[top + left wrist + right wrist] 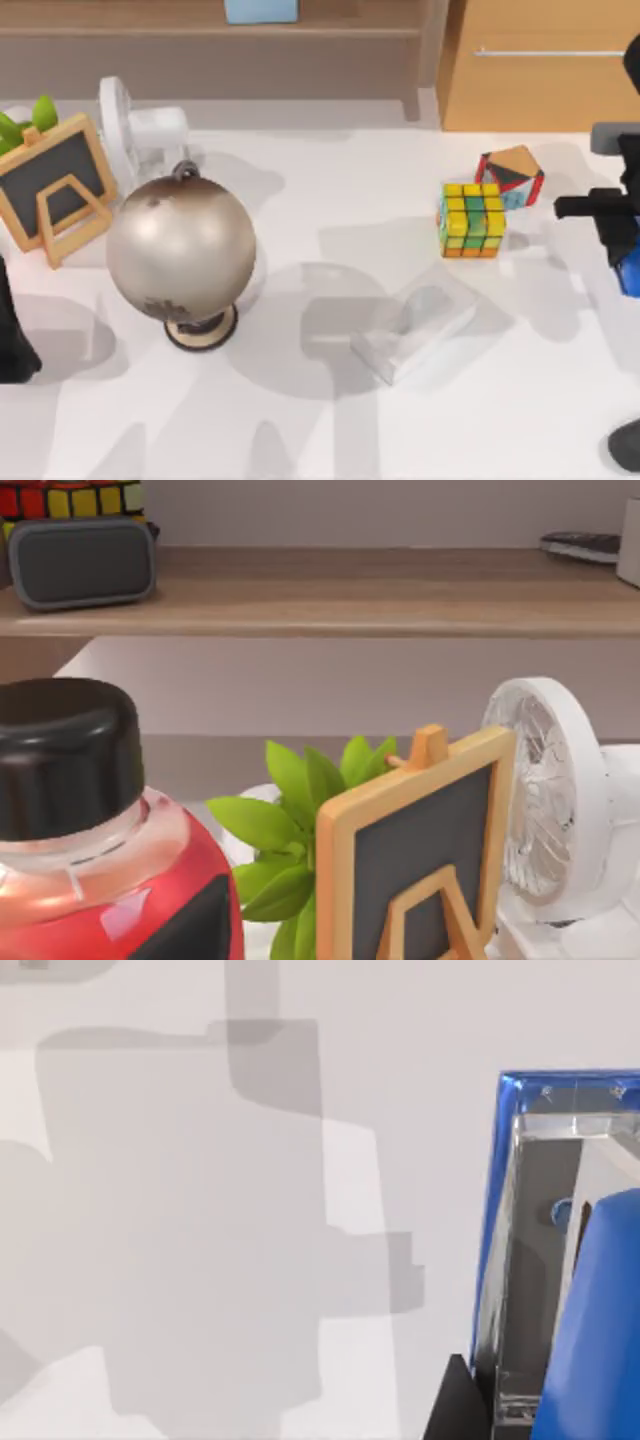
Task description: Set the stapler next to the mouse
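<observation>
The bright blue stapler (630, 272) is at the table's far right edge, mostly hidden under my right arm. In the right wrist view the stapler (560, 1260) is very close, blue with a shiny metal inside. My right gripper (618, 235) hangs directly over it; I cannot tell if it grips the stapler. The dark rounded mouse (625, 445) lies at the front right corner, cut off by the edge, well in front of the stapler. My left arm (10, 340) is parked at the table's left edge.
A multicoloured puzzle cube (472, 218) and a red-orange polyhedron (512, 172) stand left of the right gripper. A clear box (415, 325) lies mid-table. A globe (180, 250), chalkboard (55, 185), fan (130, 130) and red bottle (90, 880) crowd the left.
</observation>
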